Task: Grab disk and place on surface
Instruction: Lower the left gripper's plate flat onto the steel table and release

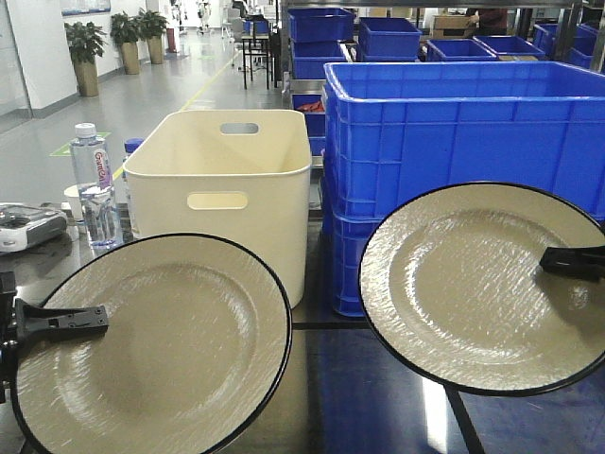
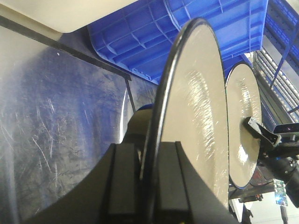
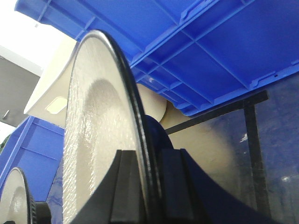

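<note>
Our left tool (image 2: 148,179) is gripping the left disk (image 1: 175,355), our right tool (image 3: 148,186) the right disk (image 1: 463,284), over the counter (image 1: 364,407).

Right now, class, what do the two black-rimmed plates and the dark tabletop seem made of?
Cream round plates, black rims: likely melamine or glazed ceramic; glossy, streaked sheen. Dark tabletop: probably metal; scratched, reflective, mirroring blue crates.

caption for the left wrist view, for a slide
Left pincer grips a plate edge-on over the tabletop, second plate beyond.
</note>
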